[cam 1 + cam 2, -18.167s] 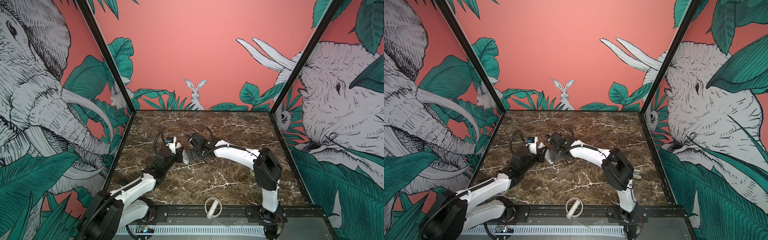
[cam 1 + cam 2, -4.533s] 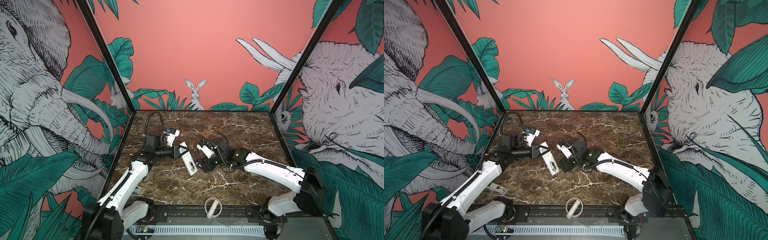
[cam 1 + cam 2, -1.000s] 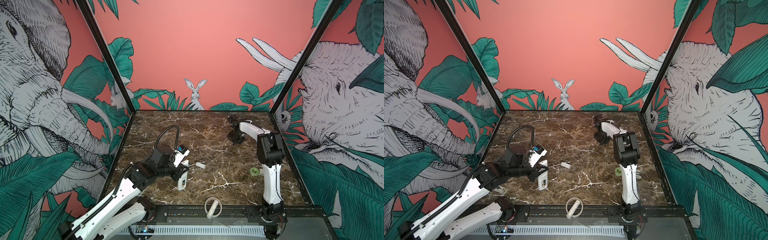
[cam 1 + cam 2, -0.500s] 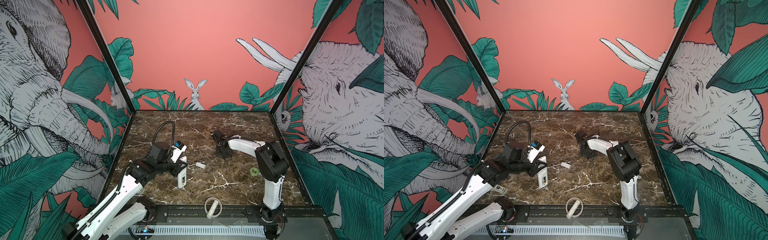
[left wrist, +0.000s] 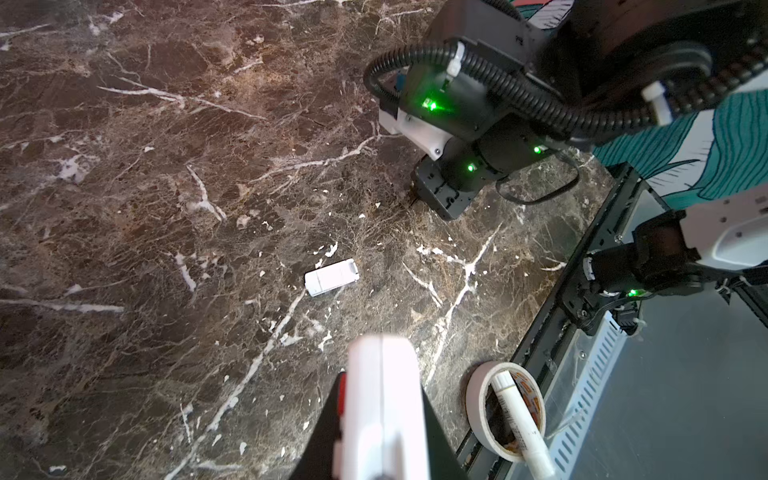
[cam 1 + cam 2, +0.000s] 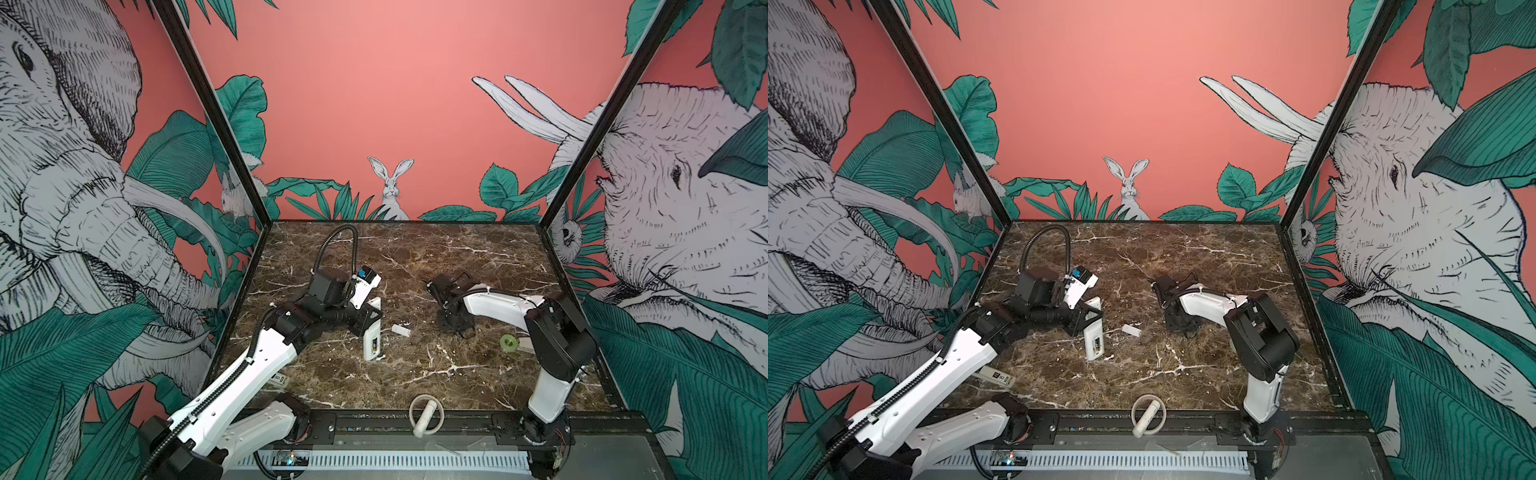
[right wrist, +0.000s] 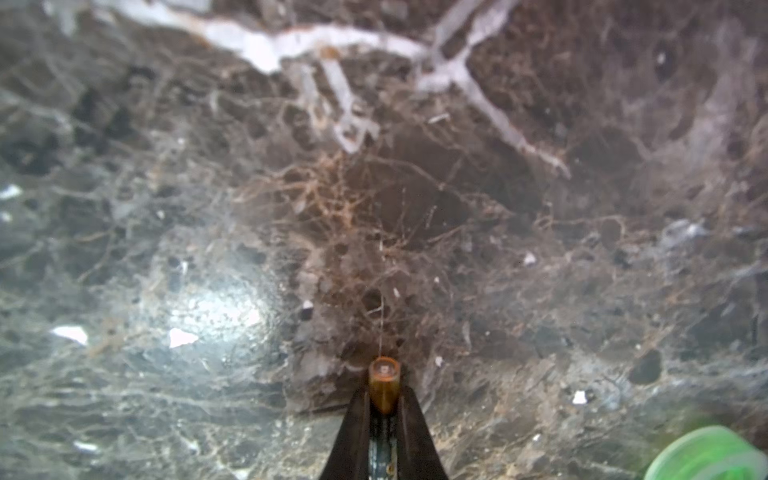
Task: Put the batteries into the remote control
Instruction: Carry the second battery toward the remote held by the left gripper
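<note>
**A:** Where is your remote sitting right now?

**B:** Your left gripper [image 6: 368, 319] is pinching the remote [image 6: 371, 343] across its middle, with the jaws pressed against its sides. It is left of the table's [image 6: 415, 374] centre in both top views. The remote is running along the twelve-to-six line. The open battery slot near its six o'clock end is facing the cameras. Something dark with a yellowish spot is showing in the slot, too small to name.

**A:** And the battery?

**B:** Your right gripper [image 7: 384, 409] is clamping a battery [image 7: 384, 376] between its fingertips, with the orange end sticking out and pointing down at the marble. Whether it is touching the stone, you cannot tell.

**A:** What is lying between the two grippers?

**B:** The small white cover [image 6: 401, 330] is lying flat at three o'clock from the remote, apart from it. Your right gripper is hanging further out along that same line. A green roll [image 6: 508, 343] is sitting at four o'clock from that gripper. A tape ring [image 6: 426, 415] with a white marker [image 5: 521, 419] lying across it is resting at six o'clock, on the front edge.
</note>
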{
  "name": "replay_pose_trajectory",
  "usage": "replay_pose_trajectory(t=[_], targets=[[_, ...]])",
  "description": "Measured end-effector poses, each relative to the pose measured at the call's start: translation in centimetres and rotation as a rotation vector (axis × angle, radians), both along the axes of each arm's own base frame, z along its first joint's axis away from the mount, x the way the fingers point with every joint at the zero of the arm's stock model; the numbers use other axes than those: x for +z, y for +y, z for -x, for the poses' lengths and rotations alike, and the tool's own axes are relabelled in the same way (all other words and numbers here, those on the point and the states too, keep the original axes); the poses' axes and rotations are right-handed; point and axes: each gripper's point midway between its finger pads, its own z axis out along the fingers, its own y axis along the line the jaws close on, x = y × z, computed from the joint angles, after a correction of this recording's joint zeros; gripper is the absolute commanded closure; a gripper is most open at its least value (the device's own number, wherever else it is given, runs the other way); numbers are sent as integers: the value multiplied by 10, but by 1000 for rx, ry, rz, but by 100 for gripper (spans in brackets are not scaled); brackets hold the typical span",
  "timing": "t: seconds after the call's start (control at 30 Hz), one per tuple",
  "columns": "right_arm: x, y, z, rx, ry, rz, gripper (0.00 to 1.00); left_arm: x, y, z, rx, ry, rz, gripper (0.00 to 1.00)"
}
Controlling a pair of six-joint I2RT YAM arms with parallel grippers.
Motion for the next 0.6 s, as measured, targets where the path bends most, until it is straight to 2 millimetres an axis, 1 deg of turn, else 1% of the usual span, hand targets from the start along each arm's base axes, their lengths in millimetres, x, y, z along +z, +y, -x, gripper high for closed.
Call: replay_pose_trajectory(t=[0.27,0.47,0.6], targets=[[1,-2,-1,47,-5,22,78,-4,-2,-11,23,3,-12,100],[1,-2,-3,64,-2,31,79,-4,-5,-17,33,-3,-2,100],[0,1,-7,72,4,36,83,-6,-7,-19,35,1,-4,100]])
